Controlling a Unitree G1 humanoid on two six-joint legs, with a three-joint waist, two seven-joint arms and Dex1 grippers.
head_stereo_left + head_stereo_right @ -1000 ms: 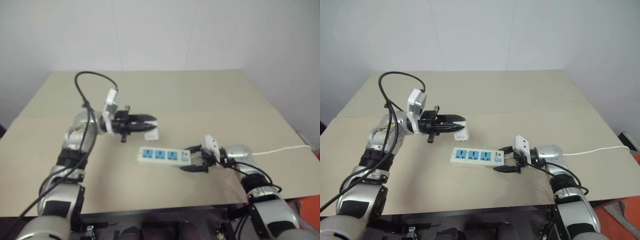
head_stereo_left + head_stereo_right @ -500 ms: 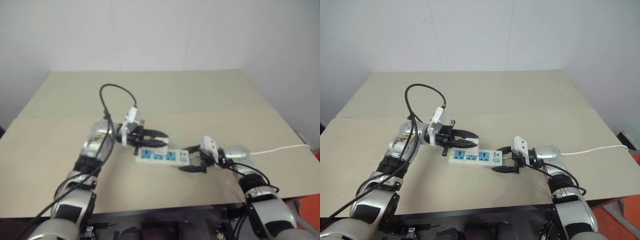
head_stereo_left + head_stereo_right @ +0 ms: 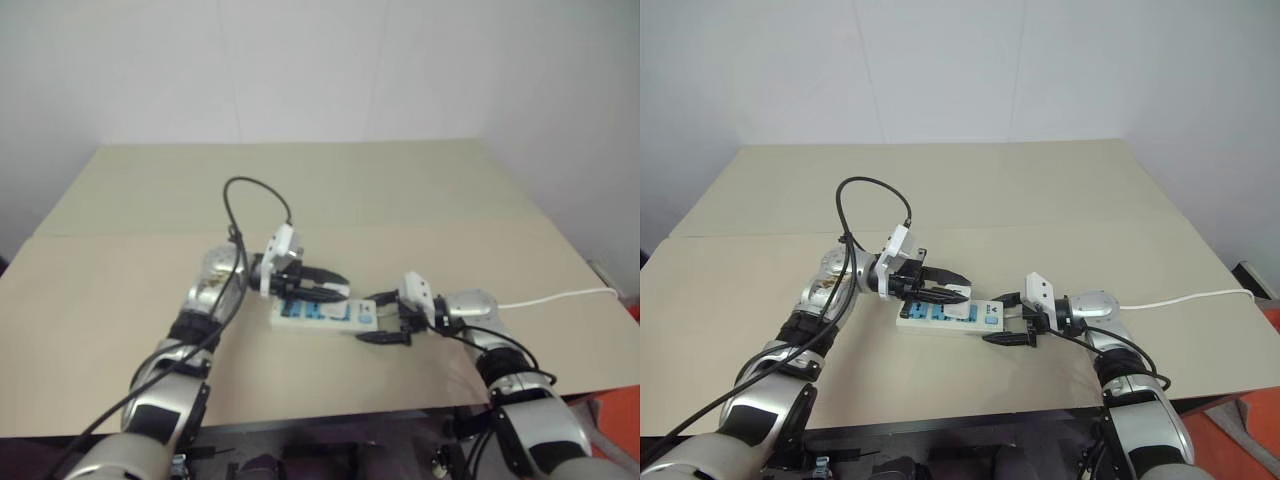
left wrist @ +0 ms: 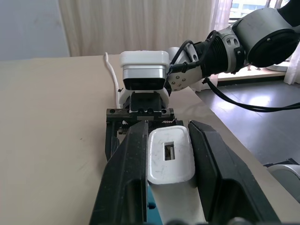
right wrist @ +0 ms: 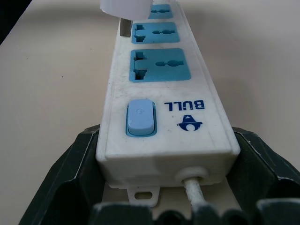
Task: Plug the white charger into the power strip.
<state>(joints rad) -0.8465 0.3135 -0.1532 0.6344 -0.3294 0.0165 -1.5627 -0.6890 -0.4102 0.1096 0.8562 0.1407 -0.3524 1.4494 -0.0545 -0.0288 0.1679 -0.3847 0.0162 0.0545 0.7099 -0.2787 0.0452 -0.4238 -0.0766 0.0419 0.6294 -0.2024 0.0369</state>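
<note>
left tool point(image 3: 958, 291) clamped on the white charger point(image 4: 169, 155), hovering right over your power strip point(image 5: 161, 98) | strip runs left-right on the worktop point(image 3: 1040, 190) | right tool point(image 3: 1005, 318) pinches its switch end, so just push down

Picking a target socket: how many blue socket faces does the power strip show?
3, in a row along the power strip: one nearest the switch, one in the middle, one at the far end partly behind the white charger.
</note>
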